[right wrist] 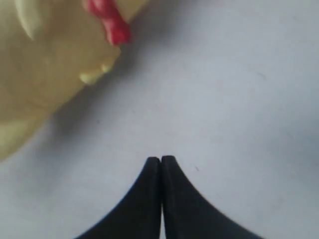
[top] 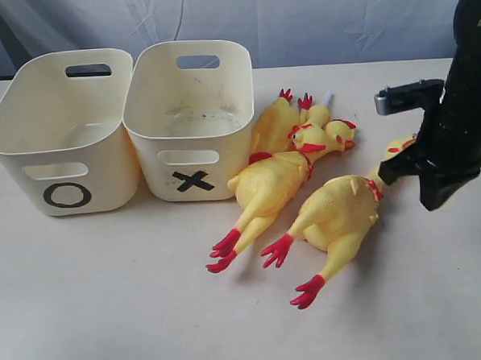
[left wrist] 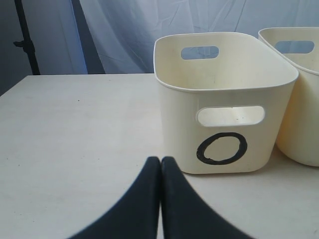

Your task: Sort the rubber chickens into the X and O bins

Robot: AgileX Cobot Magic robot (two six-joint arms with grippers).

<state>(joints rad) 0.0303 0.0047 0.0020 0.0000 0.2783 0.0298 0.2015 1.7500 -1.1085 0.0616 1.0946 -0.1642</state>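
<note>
Two cream bins stand side by side, the O bin (top: 103, 183) on the left and the X bin (top: 156, 184) beside it; both look empty. To the right of the X bin lie two large rubber chickens (top: 267, 185) (top: 337, 215), red feet toward the front. Behind them two smaller chickens (top: 274, 123) (top: 322, 121) lie together, one with a white tube (top: 330, 95). My right gripper (top: 384, 175) is shut and empty well above the table by the nearer large chicken's neck (right wrist: 45, 64). My left gripper (left wrist: 160, 160) is shut and empty in front of the O bin (left wrist: 224, 89).
The pale table (top: 110, 316) runs wide in front of the bins and chickens. A blue-grey cloth backdrop (top: 312, 15) hangs behind. The right arm's black body (top: 455, 112) stands over the table's right side and hides part of the near chicken's head.
</note>
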